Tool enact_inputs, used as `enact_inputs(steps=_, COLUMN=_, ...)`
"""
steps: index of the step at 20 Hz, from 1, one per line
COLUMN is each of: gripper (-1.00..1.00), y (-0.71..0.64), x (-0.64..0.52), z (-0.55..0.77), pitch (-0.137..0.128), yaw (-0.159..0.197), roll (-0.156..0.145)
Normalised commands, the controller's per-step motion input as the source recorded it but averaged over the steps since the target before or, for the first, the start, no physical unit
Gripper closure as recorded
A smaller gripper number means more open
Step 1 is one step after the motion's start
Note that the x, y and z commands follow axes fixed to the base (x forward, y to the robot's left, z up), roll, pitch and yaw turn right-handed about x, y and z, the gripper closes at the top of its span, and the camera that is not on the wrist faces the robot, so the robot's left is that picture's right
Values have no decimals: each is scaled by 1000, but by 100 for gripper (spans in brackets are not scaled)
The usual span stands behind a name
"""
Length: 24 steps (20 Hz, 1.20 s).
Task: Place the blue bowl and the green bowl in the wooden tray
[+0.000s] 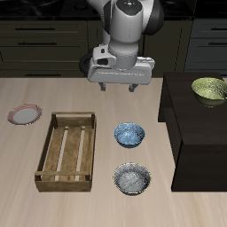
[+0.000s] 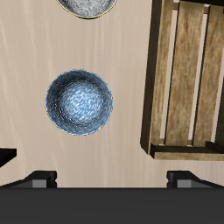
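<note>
Counter (image 1: 89, 208): pale wood-grain surface, dark cabinet fronts (image 1: 44, 40) behind. Pincer (image 1: 121, 89) above the counter, released, fingers spread, holding nothing. Blue bowl (image 1: 129, 135) sits on the counter just beside the wooden tray (image 1: 66, 151). Grey speckled bowl (image 1: 132, 178) nearer the front edge. Green bowl (image 1: 209, 89) on a dark raised block (image 1: 191, 133). Pink-rimmed plate (image 1: 24, 114) beyond the tray.

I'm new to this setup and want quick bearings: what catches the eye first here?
The big wooden tray lies near the table's front edge, with nothing in it. Beside it sits the blue bowl, with a grey speckled bowl nearer the front edge. The gripper hangs above the table farther back, and the green bowl sits apart on a dark raised block.
</note>
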Motion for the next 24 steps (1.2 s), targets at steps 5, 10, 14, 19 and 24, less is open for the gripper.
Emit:
enact_inputs(steps=5, gripper=-100, y=33, x=94, z=-163, pitch=-10, yaw=6, roll=-8)
enact_inputs(steps=10, gripper=-100, y=44, x=83, z=-200, pitch=-36, yaw=3, roll=2)
enact_inputs(steps=14, gripper=-100, y=17, x=171, z=-271, pitch=20, yaw=-3, roll=-9)
enact_inputs(steps=19, gripper=-100, y=19, x=142, z=-263, pitch=26, yaw=-10, roll=-6)
enact_inputs(steps=24, gripper=-100, y=66, x=53, z=-229, pitch=1, yaw=-8, roll=7)
